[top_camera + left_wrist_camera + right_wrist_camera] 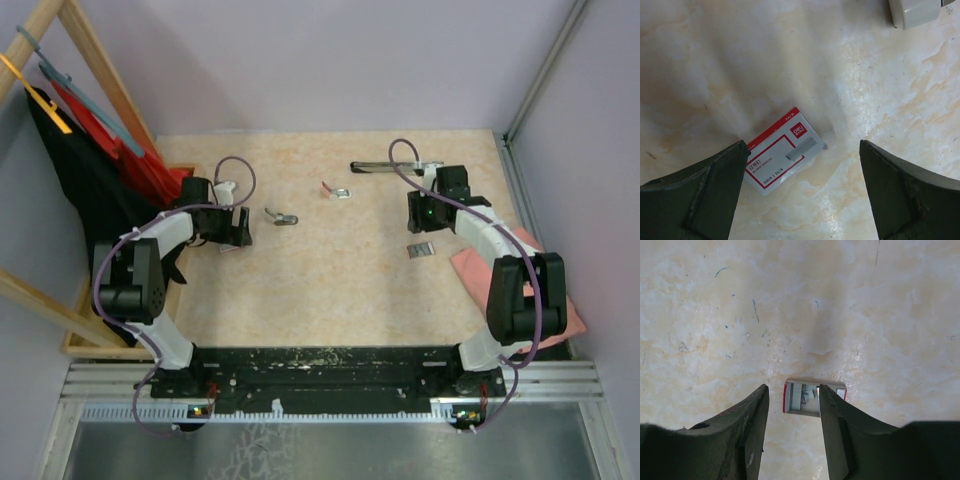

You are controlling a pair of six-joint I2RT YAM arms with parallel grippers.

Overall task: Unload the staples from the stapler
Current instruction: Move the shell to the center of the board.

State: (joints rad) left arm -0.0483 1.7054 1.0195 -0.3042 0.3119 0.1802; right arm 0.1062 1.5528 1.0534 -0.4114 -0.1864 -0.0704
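Observation:
Two mini staplers lie on the table, one [283, 216] right of my left gripper [240, 228] and one [338, 191] farther back. In the right wrist view, short grey staples [807, 394] lie in an open red-edged box [790, 399] on the table. My right gripper [793, 388] hangs above it, jaws apart with nothing between them, and one finger [840, 430] hides the box's right part. My left gripper [802, 145] is wide open over a closed red-and-white staple box [782, 150], which lies near its left finger [715, 185].
A long dark-and-silver bar [385, 167] lies at the back right. A pink cloth [520, 275] sits at the right edge under the right arm. Red and black fabric on a wooden frame [90, 160] stands at the left. A pale beige object [915, 12] lies ahead of the left gripper.

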